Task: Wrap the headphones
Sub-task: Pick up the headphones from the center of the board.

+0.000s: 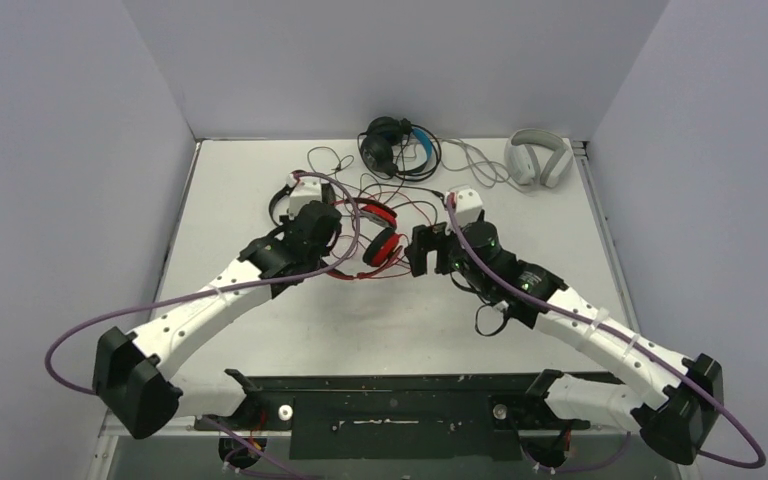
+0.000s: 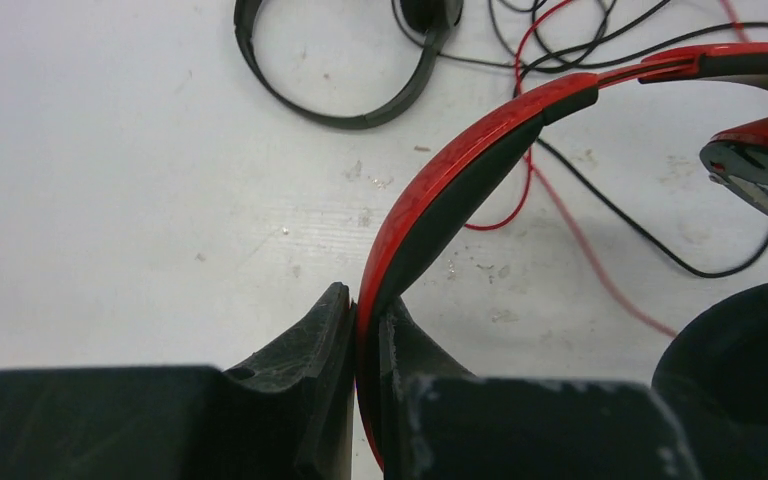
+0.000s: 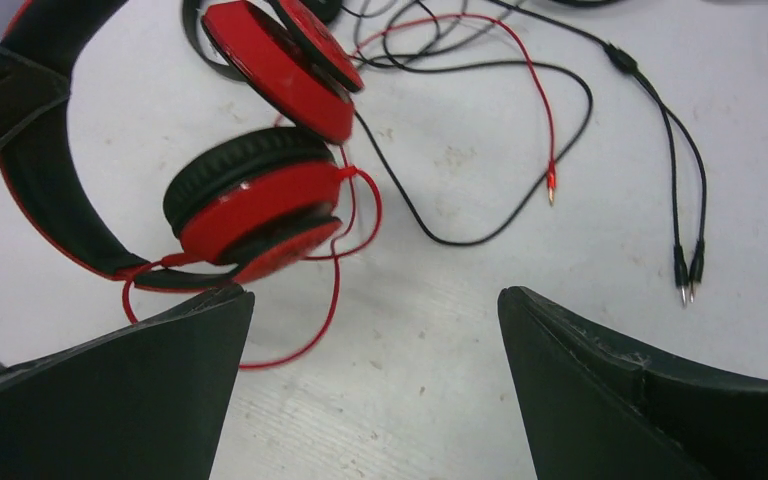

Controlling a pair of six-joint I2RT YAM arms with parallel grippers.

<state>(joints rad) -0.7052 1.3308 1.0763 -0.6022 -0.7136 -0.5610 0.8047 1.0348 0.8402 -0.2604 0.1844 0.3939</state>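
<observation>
Top view, my white table.
- Centre: red-and-black headset, cups low. I can't tell whether they touch the surface.
- 10 o'clock: small black headset, lying flat.
- 12 o'clock, far edge: black-and-blue headset.
- 2 o'clock: white-grey headset.
- Between them: thin cables, tangled. A red cable's plug and a black cable's twin plugs rest on bare tabletop.

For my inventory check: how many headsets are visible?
4. Red-and-black headset mid-table, clamped by the left gripper; thin all-black headset beyond that gripper; black-and-blue headset far centre; white-grey headset far right. None apparently hidden.
</observation>
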